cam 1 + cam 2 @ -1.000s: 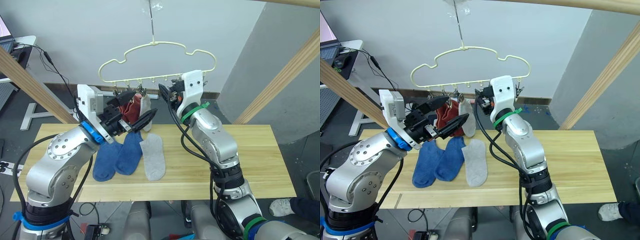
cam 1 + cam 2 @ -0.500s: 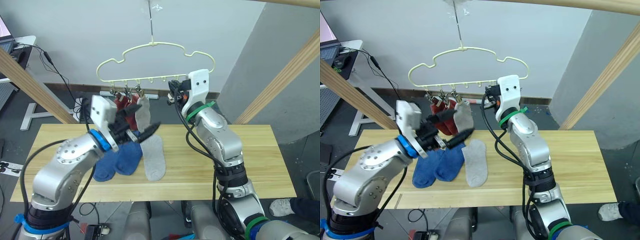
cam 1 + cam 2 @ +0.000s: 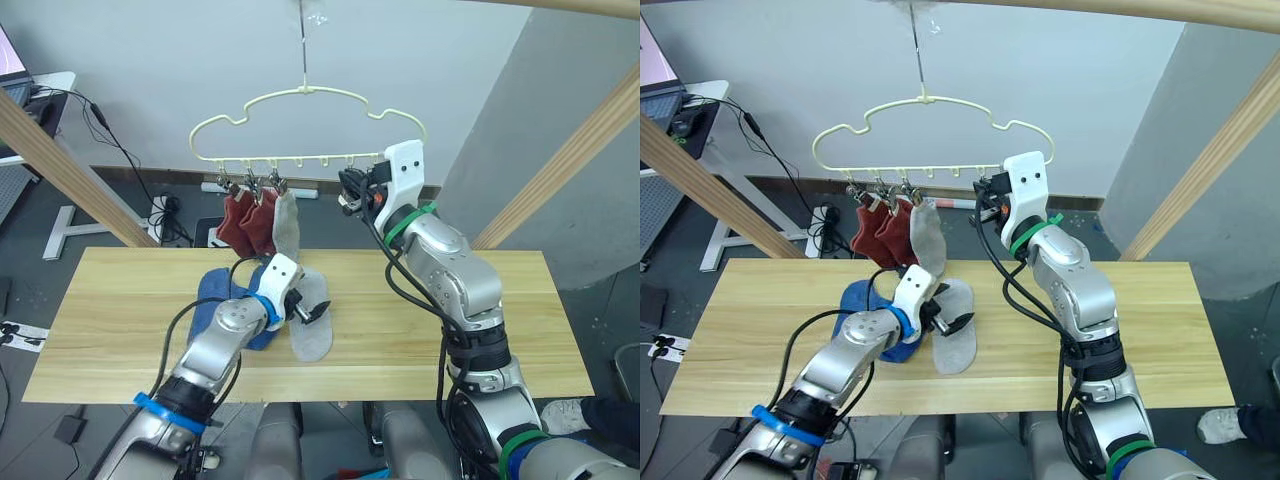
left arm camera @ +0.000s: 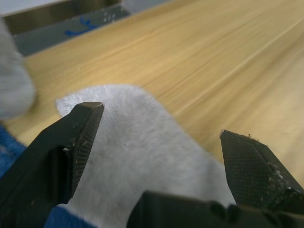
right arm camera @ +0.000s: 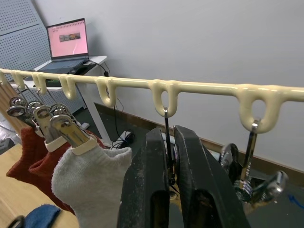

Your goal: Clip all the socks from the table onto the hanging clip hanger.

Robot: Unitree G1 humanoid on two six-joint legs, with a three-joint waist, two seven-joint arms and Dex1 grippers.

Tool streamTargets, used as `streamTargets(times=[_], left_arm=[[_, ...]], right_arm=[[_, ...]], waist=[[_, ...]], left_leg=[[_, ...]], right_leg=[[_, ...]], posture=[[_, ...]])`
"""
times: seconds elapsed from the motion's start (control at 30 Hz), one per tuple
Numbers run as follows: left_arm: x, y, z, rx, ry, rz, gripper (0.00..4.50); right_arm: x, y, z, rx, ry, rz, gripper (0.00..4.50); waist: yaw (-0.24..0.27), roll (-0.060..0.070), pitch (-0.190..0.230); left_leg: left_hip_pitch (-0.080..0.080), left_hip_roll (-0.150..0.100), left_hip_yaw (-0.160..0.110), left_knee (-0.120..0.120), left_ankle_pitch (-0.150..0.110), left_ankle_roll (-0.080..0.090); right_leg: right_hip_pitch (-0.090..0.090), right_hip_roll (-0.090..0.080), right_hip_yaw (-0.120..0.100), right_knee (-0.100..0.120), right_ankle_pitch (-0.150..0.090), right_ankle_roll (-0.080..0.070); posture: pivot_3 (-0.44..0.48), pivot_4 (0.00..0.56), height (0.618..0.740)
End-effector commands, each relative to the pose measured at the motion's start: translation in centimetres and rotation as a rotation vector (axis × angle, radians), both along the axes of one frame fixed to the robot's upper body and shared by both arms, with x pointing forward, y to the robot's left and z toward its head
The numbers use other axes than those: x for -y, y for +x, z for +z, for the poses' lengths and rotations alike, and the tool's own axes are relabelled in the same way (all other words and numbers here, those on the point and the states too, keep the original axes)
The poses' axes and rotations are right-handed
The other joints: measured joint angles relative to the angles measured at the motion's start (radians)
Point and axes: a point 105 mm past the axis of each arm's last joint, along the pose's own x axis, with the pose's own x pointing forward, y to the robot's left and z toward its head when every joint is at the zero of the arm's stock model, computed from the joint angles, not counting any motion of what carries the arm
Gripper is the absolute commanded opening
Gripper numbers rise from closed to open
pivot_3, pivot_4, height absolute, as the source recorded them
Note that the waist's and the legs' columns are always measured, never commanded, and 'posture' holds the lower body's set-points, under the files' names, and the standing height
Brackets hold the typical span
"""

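Jaws of the left gripper (image 4: 156, 142) spread wide over the grey sock (image 3: 312, 322) lying mid-counter (image 3: 120, 320) beside the blue socks (image 3: 222, 291). Farther back, the right gripper (image 5: 172, 156) is clenched on a clip wire of the clip hanger (image 3: 305, 125) — two red socks (image 3: 250, 222) and a grey one hang there.

A thick wooden beam (image 3: 60, 165) slanted from the 10 o'clock edge down behind the work area, and a matching beam (image 3: 560, 165) rose toward 2 o'clock on the other side. A white wall (image 3: 180, 60) stood at 12 o'clock, meeting a grey panel (image 3: 570, 110) at 1 o'clock. At 10 o'clock a white desk (image 5: 78, 64) carried an open laptop (image 5: 67, 39) showing a pink screen, with black cables (image 3: 110, 135) trailing from it down to the dark floor (image 3: 30, 230). A shoe (image 3: 562, 412) lay on the floor at 4 o'clock
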Motion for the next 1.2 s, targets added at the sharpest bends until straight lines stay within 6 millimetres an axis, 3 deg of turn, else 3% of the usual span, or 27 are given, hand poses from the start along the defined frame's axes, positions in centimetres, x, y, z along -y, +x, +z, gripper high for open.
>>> streamTargets(times=[0.03, 0.07, 0.17, 0.6, 0.7, 0.73, 0.83, 0.97, 1.2], left_arm=[[0.5, -0.9, -2.5, -0.109, 0.028, -0.036, 4.5], [0.6, -1.2, -2.8, -0.134, 0.021, -0.04, 4.5], [0.4, -2.3, -4.2, -0.205, 0.046, -0.068, 3.9], [0.6, -3.5, -4.4, -0.163, 0.048, -0.165, 0.22], [0.9, -3.4, -4.1, -0.126, 0.033, -0.178, 0.04], [1.4, -3.1, -3.1, -0.093, -0.028, -0.179, 0.04], [2.6, -1.7, 2.8, 0.07, -0.297, -0.152, 0.04], [3.3, -2.1, 7.7, 0.259, -0.379, -0.227, 0.04], [3.6, -1.2, 12.7, 0.489, -0.389, -0.201, 0.04]], right_arm=[[0.2, -0.5, 0.3, 0.006, 0.007, -0.008, 0.02], [0.3, -0.5, 0.3, 0.006, 0.005, -0.009, 0.02], [0.7, -0.4, 0.5, 0.008, 0.004, -0.026, 0.0], [1.4, 0.2, 0.6, 0.014, -0.002, -0.042, 0.0], [1.6, 0.4, 0.7, 0.017, -0.006, -0.045, 0.0], [1.7, 0.5, 0.7, 0.019, -0.008, -0.046, 0.0], [2.5, 0.6, 0.9, -0.027, 0.007, -0.025, 0.0], [3.9, 0.8, 0.6, -0.191, 0.071, 0.011, 0.0], [5.2, 1.2, 1.6, -0.468, 0.318, 0.047, 0.0]], waist=[[-0.001, 0.0, 0.0], [-0.002, 0.0, 0.0], [-0.004, 0.0, -0.001], [-0.005, 0.0, -0.002], [-0.005, 0.0, -0.002], [-0.005, 0.0, -0.002], [-0.001, 0.0, -0.002], [-0.001, 0.0, -0.002], [0.0, 0.0, -0.002]], left_leg=[[0.0, 0.0, 0.0, 0.0, 0.0, 0.0], [0.0, 0.0, 0.0, 0.0, 0.0, 0.0], [0.001, 0.0, 0.0, 0.0, 0.0, 0.0], [0.008, 0.0, -0.001, 0.0, 0.0, 0.001], [0.008, 0.0, -0.001, 0.0, 0.0, 0.001], [0.008, 0.0, -0.001, 0.0, 0.0, 0.001], [0.007, 0.0, -0.001, 0.0, 0.0, 0.001], [0.006, 0.0, -0.002, 0.001, 0.0, 0.001], [0.006, -0.001, -0.001, 0.001, 0.0, 0.001]], right_leg=[[0.0, 0.0, 0.0, 0.0, 0.0, 0.0], [0.0, 0.0, 0.0, 0.0, 0.0, 0.0], [0.001, 0.0, 0.0, 0.001, 0.0, 0.0], [0.009, 0.0, -0.001, 0.0, 0.0, 0.0], [0.009, 0.0, -0.001, 0.0, 0.0, 0.0], [0.009, 0.0, 0.0, 0.0, 0.0, 0.0], [0.008, -0.001, -0.001, -0.001, 0.0, 0.0], [0.008, -0.001, -0.002, -0.001, 0.0, 0.0], [0.009, -0.001, -0.001, -0.001, 0.0, 0.0]], posture=[[-0.112, 0.29, 0.74], [-0.112, 0.29, 0.74], [-0.122, 0.288, 0.74], [-0.112, 0.282, 0.74], [-0.112, 0.283, 0.74], [-0.112, 0.283, 0.74], [-0.12, 0.285, 0.74], [-0.122, 0.285, 0.74], [-0.117, 0.285, 0.74]])
